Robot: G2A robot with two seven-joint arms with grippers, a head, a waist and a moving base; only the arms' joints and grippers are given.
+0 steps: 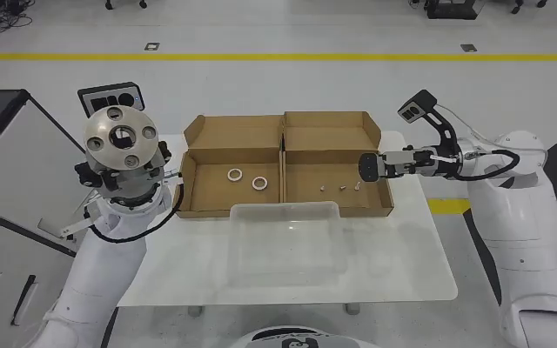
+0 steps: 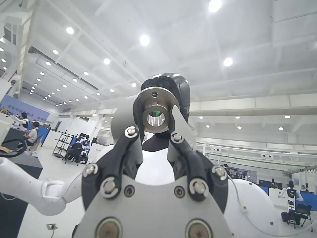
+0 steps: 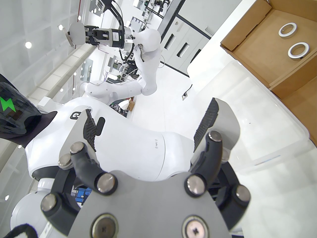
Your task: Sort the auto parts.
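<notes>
Two white rings (image 1: 235, 174) lie in the left cardboard box (image 1: 193, 187); the flanged hub (image 1: 122, 139) is raised left of it. Clamped on the hub, the left gripper (image 2: 155, 127) should lower before release (likely heavy). Opposite, the right gripper (image 3: 148, 125) gapes, empty.

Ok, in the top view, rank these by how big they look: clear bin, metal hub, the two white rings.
1. clear bin
2. metal hub, though it is held up nearer the camera, so its rank is unsure
3. white rings: the two look alike
</notes>
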